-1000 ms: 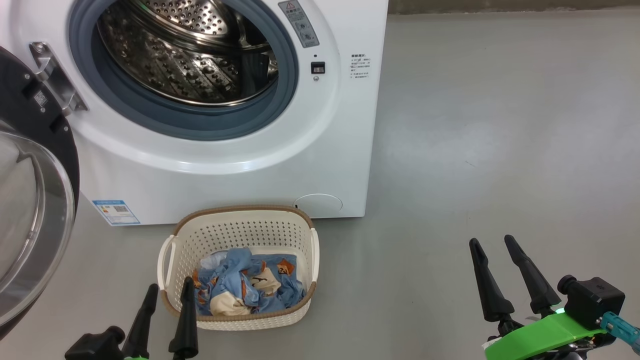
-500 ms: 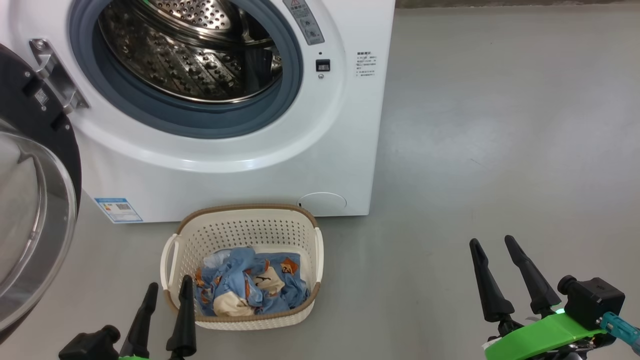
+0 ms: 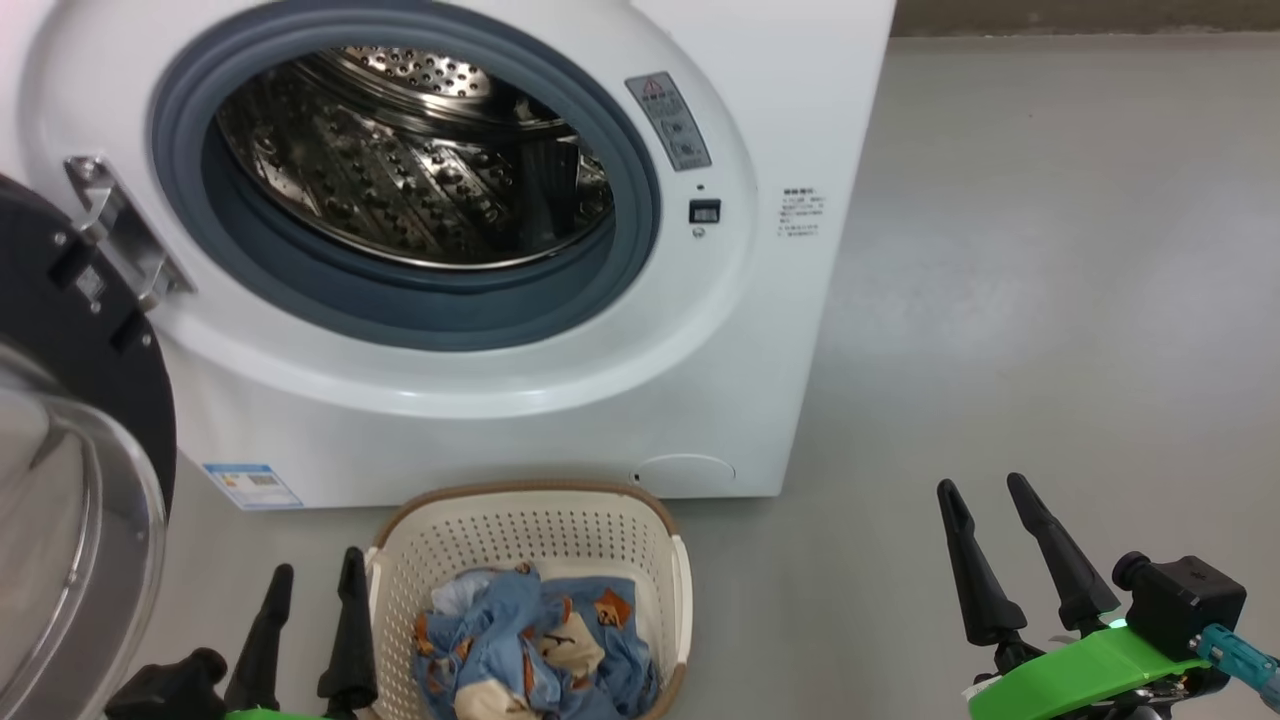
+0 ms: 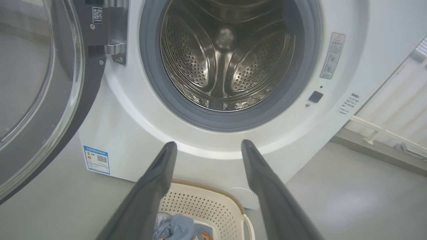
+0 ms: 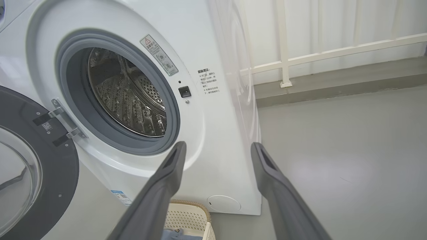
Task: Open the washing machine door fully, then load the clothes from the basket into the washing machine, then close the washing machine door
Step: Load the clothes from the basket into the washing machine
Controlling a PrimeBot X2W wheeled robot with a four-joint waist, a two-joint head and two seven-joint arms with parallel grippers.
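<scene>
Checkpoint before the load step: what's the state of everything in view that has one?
Washing machine door: open, swung wide to the left.
Drum: empty.
Basket: upright on the floor in front of the washing machine, holding the clothes.
Clothes: crumpled in the basket, none loaded.
Left gripper: open, empty, beside the basket's left side.
Right gripper: open, empty, well right of the basket.

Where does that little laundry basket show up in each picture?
Head view: basket, bottom centre, before the washing machine.
Left wrist view: bottom centre, cut by the edge.
Right wrist view: bottom edge, left of centre.
Shared landmark: blue label sticker, left of the basket.
</scene>
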